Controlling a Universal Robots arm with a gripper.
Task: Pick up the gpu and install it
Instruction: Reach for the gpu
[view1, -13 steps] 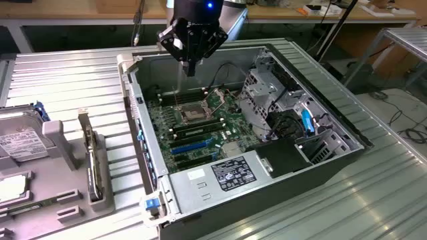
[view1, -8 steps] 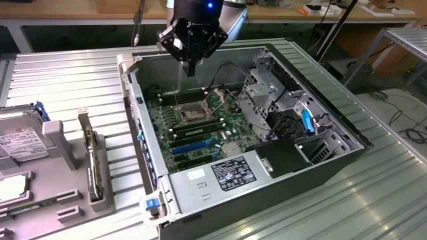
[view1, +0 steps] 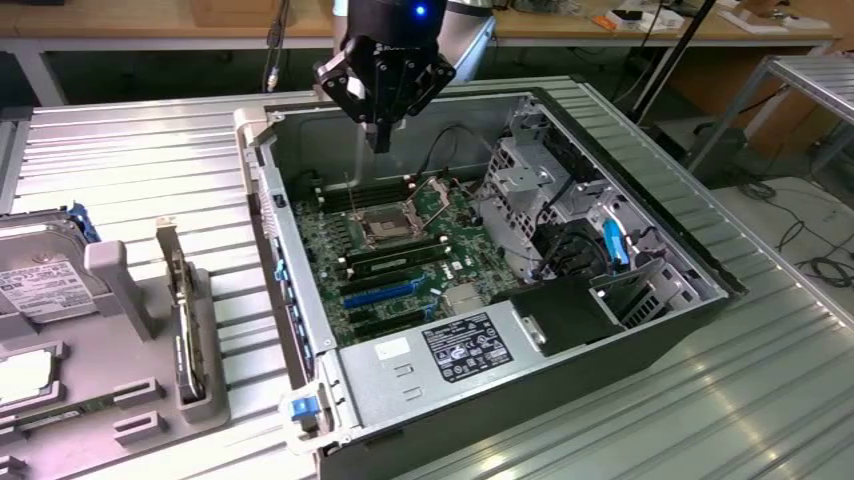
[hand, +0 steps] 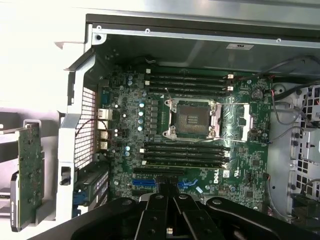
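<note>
We are seeing the gpu (view1: 178, 300) standing edge-on in a grey rack (view1: 200, 400) at the exterior view's lower left: thin greenish board, silver bracket. The gripper (view1: 383, 138) is hanging clenched, empty, over the open case (view1: 263, 205).

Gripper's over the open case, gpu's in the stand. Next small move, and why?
Probably shift toward the exterior view's left, over the gpu standing on edge in the grey holder beside the case. The gripper hangs shut and empty above the motherboard, so there is nothing to install yet, and it must open before gripping.
</note>
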